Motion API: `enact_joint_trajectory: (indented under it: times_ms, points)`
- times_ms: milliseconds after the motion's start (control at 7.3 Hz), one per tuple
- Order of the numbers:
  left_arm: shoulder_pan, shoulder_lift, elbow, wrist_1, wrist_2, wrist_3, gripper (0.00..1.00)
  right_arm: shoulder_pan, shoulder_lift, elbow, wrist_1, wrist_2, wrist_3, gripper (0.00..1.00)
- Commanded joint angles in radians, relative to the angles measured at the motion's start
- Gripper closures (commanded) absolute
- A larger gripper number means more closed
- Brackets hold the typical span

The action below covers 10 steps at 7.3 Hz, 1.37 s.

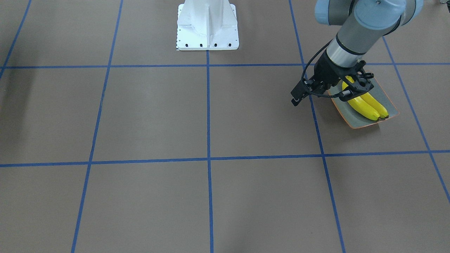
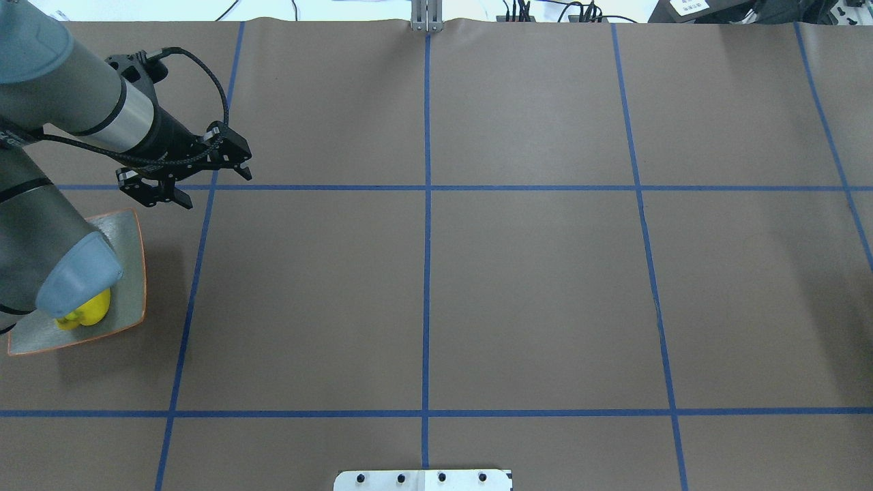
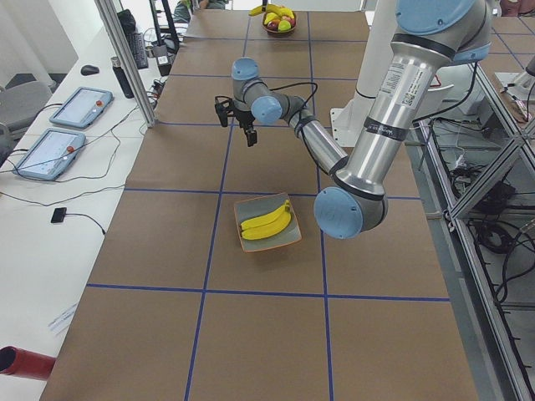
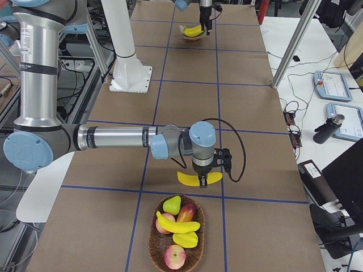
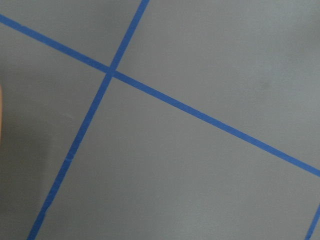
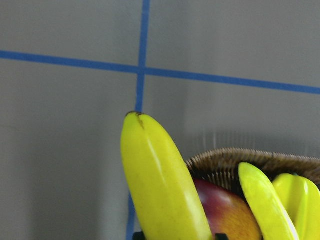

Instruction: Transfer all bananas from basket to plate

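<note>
The grey-green plate with an orange rim holds two yellow bananas; it also shows in the overhead view and the exterior left view. My left gripper is open and empty, raised above the table just past the plate's far edge. My right gripper is shut on a third banana and holds it well above the table beside the wicker basket. That banana shows in the right wrist view. Another banana lies in the basket.
The basket also holds a pear, a red-yellow fruit and an apple. The robot's white base stands at the table's edge. Blue tape lines cross the brown table. Tablets and cables lie off the table's far side.
</note>
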Motion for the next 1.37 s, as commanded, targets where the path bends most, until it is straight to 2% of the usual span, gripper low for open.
enact_joint_trajectory:
  times_ms: [0, 137, 411, 685, 959, 1234]
  points:
    - [-0.003, 0.004, 0.095, -0.228, -0.003, 0.000, 0.00, -0.054, 0.125, -0.011, 0.071, 0.042, 0.271, 1.00]
    - [-0.007, 0.005, 0.112, -0.297, -0.004, -0.003, 0.00, -0.108, 0.197, -0.017, 0.102, 0.042, 0.423, 1.00]
    - [-0.007, 0.001, 0.119, -0.351, -0.004, -0.010, 0.00, -0.255, 0.324, -0.028, 0.179, 0.026, 0.696, 1.00]
    - [-0.018, -0.001, 0.115, -0.395, -0.003, -0.016, 0.00, -0.362, 0.404, -0.026, 0.242, 0.010, 0.862, 1.00]
    - [-0.018, -0.001, 0.119, -0.480, -0.003, -0.069, 0.00, -0.460, 0.460, -0.038, 0.396, -0.013, 1.004, 1.00]
    - [-0.008, -0.012, 0.166, -0.630, -0.004, -0.080, 0.00, -0.583, 0.507, -0.052, 0.573, -0.094, 1.164, 1.00]
